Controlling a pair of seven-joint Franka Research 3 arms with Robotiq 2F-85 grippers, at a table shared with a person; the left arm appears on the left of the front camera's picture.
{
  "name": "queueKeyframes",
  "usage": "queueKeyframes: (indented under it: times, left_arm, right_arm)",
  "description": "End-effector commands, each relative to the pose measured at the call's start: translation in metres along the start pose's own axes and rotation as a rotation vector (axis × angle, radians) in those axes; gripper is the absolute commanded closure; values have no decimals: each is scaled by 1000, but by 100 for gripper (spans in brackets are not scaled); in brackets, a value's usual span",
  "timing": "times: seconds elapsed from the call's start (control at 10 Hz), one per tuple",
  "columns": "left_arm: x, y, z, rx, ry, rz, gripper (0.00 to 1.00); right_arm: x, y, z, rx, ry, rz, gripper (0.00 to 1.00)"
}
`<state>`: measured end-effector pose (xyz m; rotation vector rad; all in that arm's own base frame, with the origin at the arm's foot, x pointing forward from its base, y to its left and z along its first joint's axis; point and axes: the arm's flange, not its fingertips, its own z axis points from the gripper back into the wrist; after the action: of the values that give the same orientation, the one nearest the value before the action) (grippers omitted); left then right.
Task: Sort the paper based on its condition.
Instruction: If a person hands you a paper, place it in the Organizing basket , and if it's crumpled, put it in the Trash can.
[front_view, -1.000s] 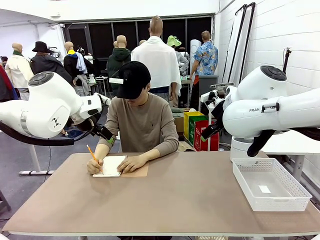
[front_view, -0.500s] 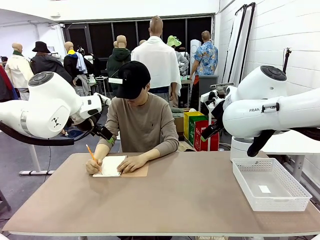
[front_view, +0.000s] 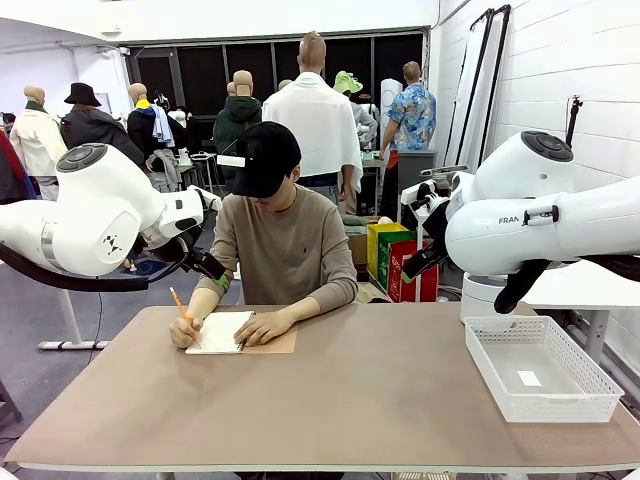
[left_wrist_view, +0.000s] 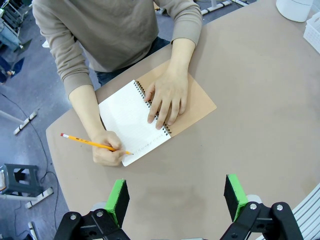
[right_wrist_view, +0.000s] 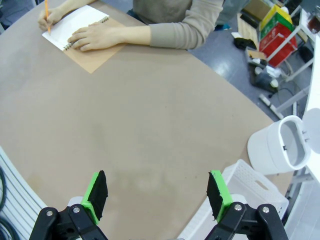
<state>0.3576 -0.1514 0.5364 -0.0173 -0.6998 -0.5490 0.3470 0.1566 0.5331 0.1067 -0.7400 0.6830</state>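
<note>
One notebook (left_wrist_view: 131, 120), pencil (left_wrist_view: 92, 144), basket (front_view: 485, 362) each — left gripper (left_wrist_view: 175, 181), right gripper (right_wrist_view: 157, 175) spread.

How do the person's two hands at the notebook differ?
The pencil hand is curled around a yellow pencil, tip on the page; the other hand lies flat and empty, fingers spread. The pencil hand sits at the page's edge; the other hand covers the spiral binding and brown cover. Both rest at the notebook.
</note>
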Motion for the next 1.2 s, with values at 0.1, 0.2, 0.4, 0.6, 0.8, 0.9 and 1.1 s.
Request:
queueKeyframes:
  times: [0.1, 0.2, 0.4, 0.6, 0.8, 0.9, 1.1]
  left_arm:
    - [0, 0, 0, -1, -1, -5, 0]
    - [0, 0, 0, -1, -1, -5, 0]
    - [0, 0, 0, -1, -1, -5, 0]
    - [0, 0, 0, -1, -1, -5, 0]
    - [0, 0, 0, -1, -1, -5, 0]
    - [0, 0, 0, -1, -1, -5, 0]
    - [0, 0, 0, -1, -1, -5, 0]
  right_arm:
    - [0, 0, -1, 0, -3, -2, 0]
    - [0, 0, -1, 0, -3, -2, 0]
    - [0, 0, -1, 0, -3, -2, 0]
    - [0, 0, -1, 0, -3, -2, 0]
    - [0, 0, -1, 0, -3, -2, 0]
    - [0, 0, -1, 0, -3, -2, 0]
    - [0, 0, -1, 0, -3, -2, 0]
